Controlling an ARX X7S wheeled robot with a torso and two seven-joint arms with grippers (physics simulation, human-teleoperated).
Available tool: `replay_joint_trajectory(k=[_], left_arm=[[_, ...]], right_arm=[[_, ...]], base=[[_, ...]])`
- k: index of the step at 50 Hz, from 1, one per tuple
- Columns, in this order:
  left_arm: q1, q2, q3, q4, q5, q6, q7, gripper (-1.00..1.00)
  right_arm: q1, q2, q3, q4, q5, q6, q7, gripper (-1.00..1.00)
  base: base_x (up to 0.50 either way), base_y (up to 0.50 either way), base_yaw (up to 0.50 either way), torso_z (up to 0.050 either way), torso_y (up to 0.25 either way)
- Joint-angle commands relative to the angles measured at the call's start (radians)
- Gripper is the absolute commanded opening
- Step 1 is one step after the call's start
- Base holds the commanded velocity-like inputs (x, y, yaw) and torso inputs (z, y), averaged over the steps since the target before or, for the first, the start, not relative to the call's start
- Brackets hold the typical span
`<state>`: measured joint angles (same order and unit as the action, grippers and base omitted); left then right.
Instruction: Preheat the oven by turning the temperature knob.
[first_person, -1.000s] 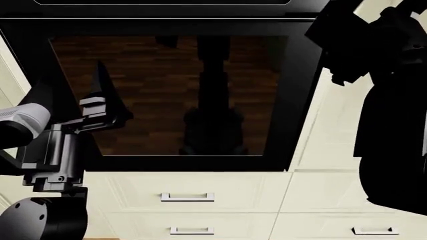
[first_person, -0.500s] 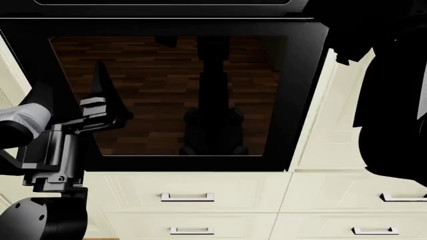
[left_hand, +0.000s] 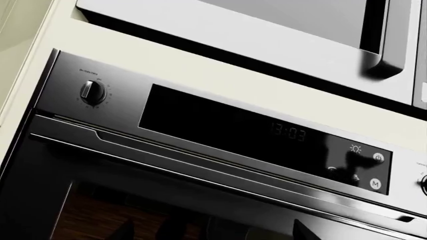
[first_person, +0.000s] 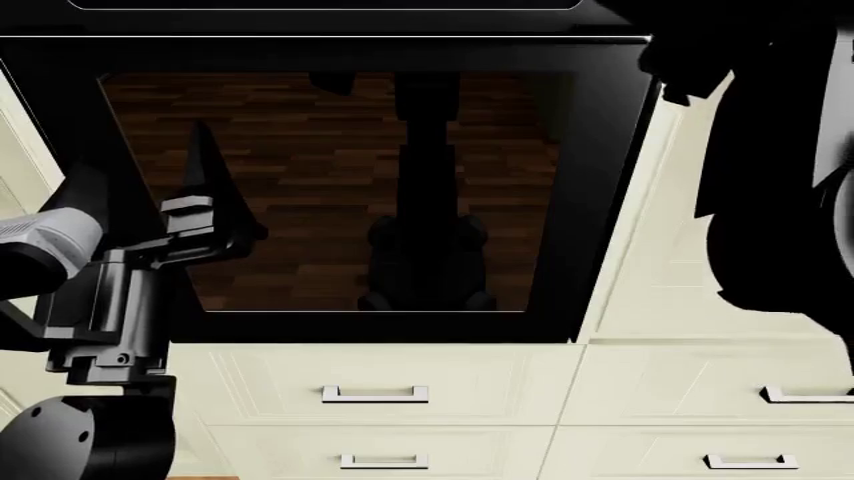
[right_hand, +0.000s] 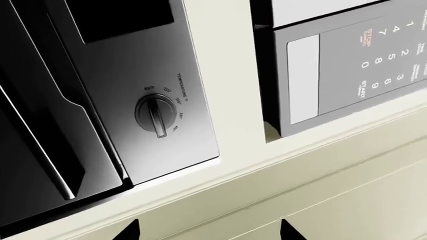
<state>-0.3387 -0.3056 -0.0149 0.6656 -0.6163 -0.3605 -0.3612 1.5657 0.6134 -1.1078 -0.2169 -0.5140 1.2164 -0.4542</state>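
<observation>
The oven (first_person: 347, 190) is built into a wall of cream panelled cabinets (first_person: 667, 250), its glossy dark door window reflecting a wood-plank floor, and below it the head view shows four drawer handles (first_person: 375, 395) on cream drawer fronts. Its steel control panel carries two knobs: the temperature knob (right_hand: 153, 114) at one end, ringed with printed degree marks, and a second knob (left_hand: 92, 92) at the other end, with a dark display (left_hand: 260, 132) reading 13:03 between them. A microwave (right_hand: 347, 60) with a number keypad sits in the niche above the oven. The left gripper (first_person: 207, 215) hangs in front of the door window's left side, its dark fingers apart and holding nothing. The right gripper (right_hand: 207, 231) shows only two finger tips, spread wide and empty, near the temperature knob but apparently not touching it; in the head view the right arm (first_person: 774, 170) is a black silhouette
</observation>
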Motion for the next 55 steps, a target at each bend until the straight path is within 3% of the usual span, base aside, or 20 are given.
replay_joint_trajectory(k=[1,27,55], left_arm=[[-0.001,-0.004,0.002,0.000,-0.005,0.002,-0.004,1.00],[0.004,-0.008,0.021,-0.032,0.008,0.021,0.003,1.00],[-0.016,0.001,0.052,-0.148,0.045,0.053,0.021,1.00]], right_arm=[[-0.002,-0.023,0.004,0.064,0.027,-0.064,0.011,1.00],[0.038,-0.039,-0.032,0.218,0.050,-0.179,0.001,1.00],[0.090,-0.144,-0.046,0.580,0.104,-0.404,0.067,1.00]], base=[[0.00,0.00,0.00,0.003,0.000],[0.00,0.00,0.00,0.001,0.000],[0.00,0.00,0.00,0.000,0.000]])
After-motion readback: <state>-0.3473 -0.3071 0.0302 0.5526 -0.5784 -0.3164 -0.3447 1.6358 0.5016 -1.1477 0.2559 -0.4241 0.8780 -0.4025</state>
